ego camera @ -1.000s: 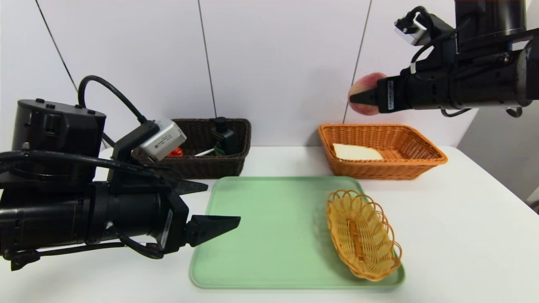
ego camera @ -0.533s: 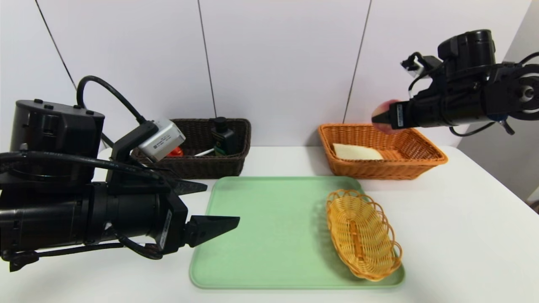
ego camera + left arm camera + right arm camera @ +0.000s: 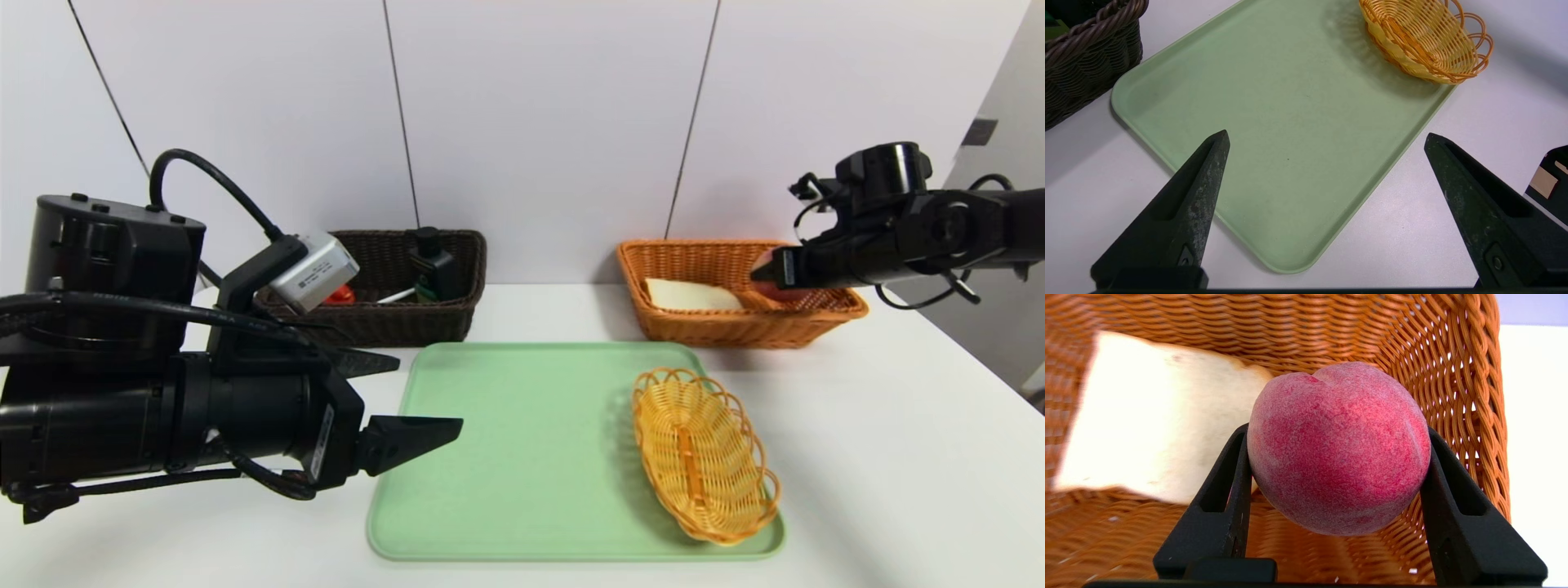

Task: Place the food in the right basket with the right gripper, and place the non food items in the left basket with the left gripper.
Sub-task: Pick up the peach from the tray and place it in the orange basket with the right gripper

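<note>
The peach (image 3: 1338,447) is round, fuzzy, mottled pink-red with a shallow crease, and it sits inside the right basket (image 3: 824,287) at its right end, beside the white bread slice (image 3: 692,296) lying at the left. The right gripper (image 3: 1337,473) has its jaws partly spread and clamped on the peach's two sides. The left gripper (image 3: 1327,141) hangs over the green tray's (image 3: 522,425) near left corner on the counter (image 3: 898,457), jaws spread wide, holding nothing.
</note>
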Controlling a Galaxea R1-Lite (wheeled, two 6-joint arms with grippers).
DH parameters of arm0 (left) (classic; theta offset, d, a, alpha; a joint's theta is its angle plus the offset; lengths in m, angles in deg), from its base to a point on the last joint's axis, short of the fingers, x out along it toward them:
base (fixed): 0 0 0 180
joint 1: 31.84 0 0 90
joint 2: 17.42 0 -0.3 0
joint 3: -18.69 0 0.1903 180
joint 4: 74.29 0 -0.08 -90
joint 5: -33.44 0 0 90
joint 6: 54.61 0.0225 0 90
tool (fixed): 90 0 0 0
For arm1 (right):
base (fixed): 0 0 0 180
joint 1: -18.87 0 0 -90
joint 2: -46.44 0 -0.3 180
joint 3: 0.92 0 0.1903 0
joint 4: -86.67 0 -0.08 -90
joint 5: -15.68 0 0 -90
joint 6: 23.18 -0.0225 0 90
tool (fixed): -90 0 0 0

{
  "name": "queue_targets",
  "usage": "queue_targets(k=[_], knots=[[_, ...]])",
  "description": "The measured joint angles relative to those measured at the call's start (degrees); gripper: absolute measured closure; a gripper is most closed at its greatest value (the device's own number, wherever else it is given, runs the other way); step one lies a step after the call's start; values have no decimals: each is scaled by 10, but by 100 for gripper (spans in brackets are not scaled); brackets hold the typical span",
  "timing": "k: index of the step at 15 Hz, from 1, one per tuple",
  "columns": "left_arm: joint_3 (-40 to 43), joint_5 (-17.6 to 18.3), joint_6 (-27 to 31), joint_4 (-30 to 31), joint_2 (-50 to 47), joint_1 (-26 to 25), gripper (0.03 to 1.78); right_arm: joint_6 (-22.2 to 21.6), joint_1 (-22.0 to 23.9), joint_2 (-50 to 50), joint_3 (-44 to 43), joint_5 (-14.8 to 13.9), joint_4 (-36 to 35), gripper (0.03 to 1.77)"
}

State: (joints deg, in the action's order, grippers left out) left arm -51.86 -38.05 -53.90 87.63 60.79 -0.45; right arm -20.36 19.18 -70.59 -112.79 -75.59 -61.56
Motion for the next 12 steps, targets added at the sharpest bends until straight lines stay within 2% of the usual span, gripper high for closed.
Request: queue_targets(k=[7, 12], knots=[[2, 0, 0, 0, 0, 0, 12, -1, 4, -54, -51, 0, 0, 67], [2, 0, 0, 7, 0, 0, 12, -3, 2, -68, -71, -1, 2, 40]])
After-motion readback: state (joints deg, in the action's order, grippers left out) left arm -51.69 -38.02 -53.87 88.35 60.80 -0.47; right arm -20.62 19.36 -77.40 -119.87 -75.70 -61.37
